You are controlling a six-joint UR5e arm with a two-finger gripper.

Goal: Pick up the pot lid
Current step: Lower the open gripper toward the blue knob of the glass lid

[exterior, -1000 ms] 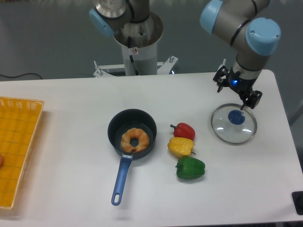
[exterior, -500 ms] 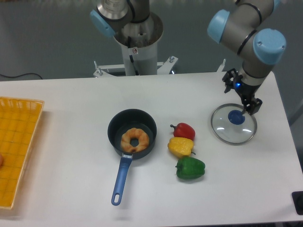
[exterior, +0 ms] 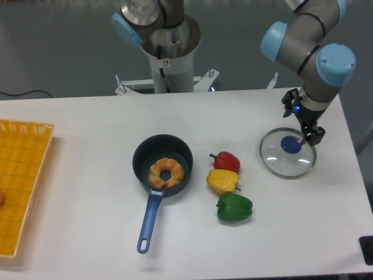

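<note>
Rightward and slightly nearer, one gripper (exterior: 301, 120) has shifted, two fingers spread at the far edge of one lid (exterior: 278, 163), lying right. Left: one pan (exterior: 139, 160) holding one ring (exterior: 157, 171). Between: one red pepper (exterior: 229, 161), one yellow pepper (exterior: 221, 181). Nearer: one green pepper (exterior: 234, 207).

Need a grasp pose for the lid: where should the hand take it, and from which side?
I'd grip the blue knob from above, with the open hand straddling it. The knob faces up at the centre of the round lid, which lies flat, so its thin rim would likely be harder to pinch.
</note>
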